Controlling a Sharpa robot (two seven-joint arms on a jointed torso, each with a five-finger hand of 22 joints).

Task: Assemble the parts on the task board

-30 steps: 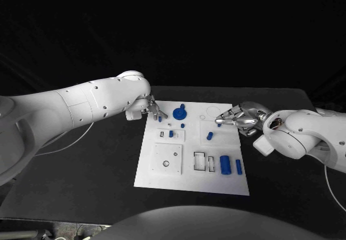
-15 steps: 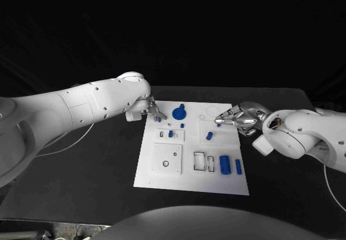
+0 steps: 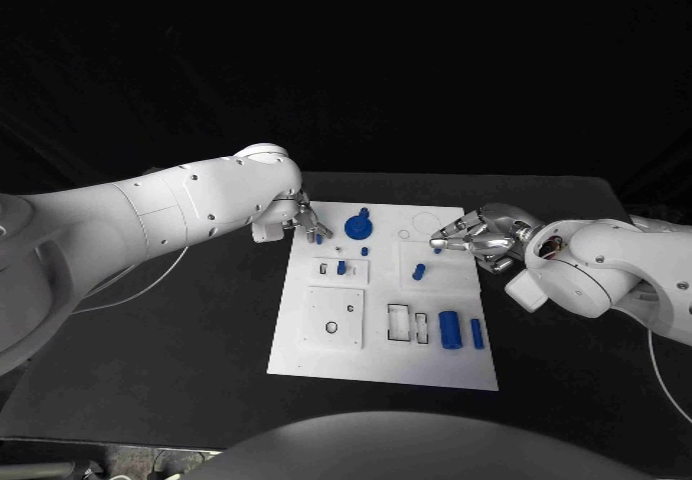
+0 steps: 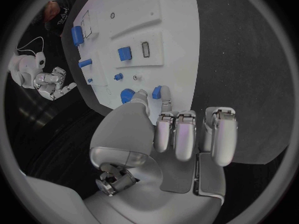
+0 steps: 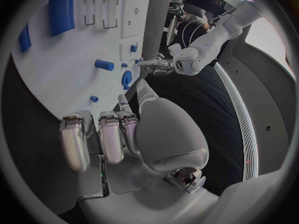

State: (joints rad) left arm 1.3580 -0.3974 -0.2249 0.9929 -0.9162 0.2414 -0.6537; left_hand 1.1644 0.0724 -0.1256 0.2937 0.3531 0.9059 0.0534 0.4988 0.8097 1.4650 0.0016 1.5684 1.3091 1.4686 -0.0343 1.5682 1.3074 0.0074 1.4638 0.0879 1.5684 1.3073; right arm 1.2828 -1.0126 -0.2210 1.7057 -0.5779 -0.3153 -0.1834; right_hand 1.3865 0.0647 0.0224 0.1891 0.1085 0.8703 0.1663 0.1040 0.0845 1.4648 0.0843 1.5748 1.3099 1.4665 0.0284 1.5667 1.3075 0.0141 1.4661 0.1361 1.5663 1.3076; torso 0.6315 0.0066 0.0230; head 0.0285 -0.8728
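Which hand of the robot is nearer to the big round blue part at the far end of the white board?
Left. The left hand sits just beside the round blue part; the right hand hovers over the board's opposite edge.

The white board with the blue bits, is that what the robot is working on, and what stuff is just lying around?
For the job:
task board
small blue parts on it
left hand
right hand

Just lying about:
black table
thin white cable hanging from the left arm
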